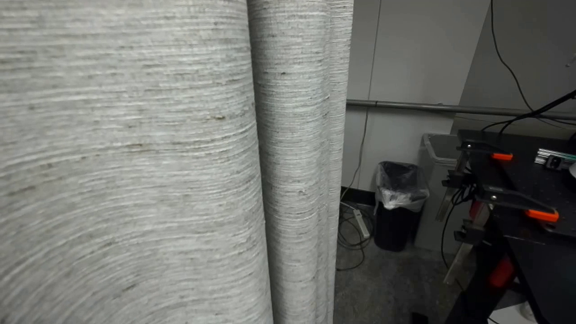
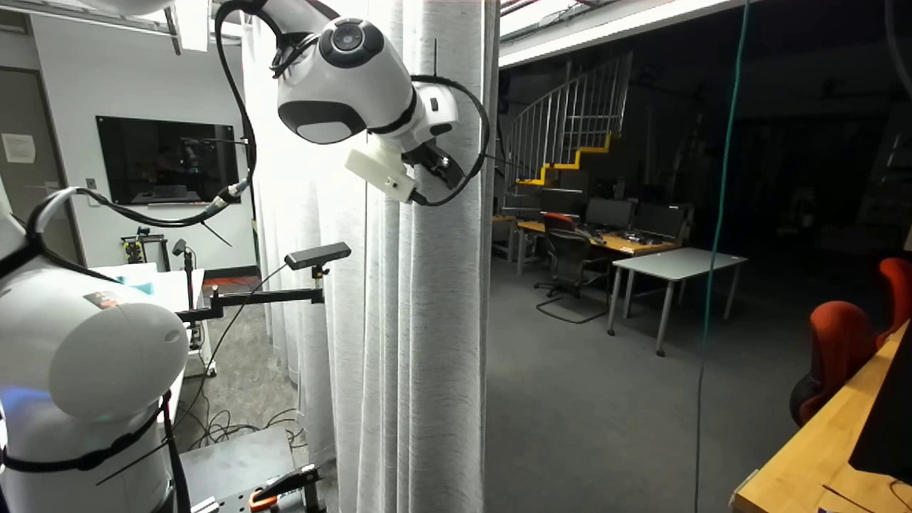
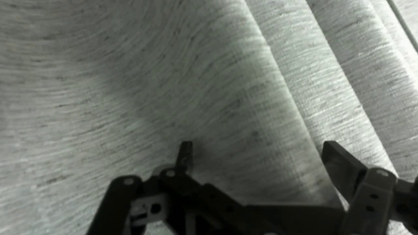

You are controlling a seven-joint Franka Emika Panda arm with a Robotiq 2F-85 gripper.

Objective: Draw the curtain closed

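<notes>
The light grey woven curtain (image 1: pixel 135 157) fills more than half of an exterior view, with folds at its right edge. In an exterior view the curtain (image 2: pixel 445 320) hangs in bunched vertical folds beside the arm. My black gripper (image 2: pixel 443 169) is in front of its upper part. In the wrist view my gripper (image 3: pixel 258 143) is open, with its fingers wide apart. A curtain fold (image 3: pixel 248 107) lies between the fingers, and its edge covers part of the right finger's inner side. Whether the left fingertip touches the fabric I cannot tell. The gripper is hidden in an exterior view behind the curtain.
A camera on a black bracket (image 2: pixel 317 255) stands close to the curtain, below the gripper. A black cable (image 2: pixel 474 107) loops around the wrist. A black table with orange-tipped clamps (image 1: pixel 517 200) and a black bin (image 1: pixel 396 225) are right of the curtain.
</notes>
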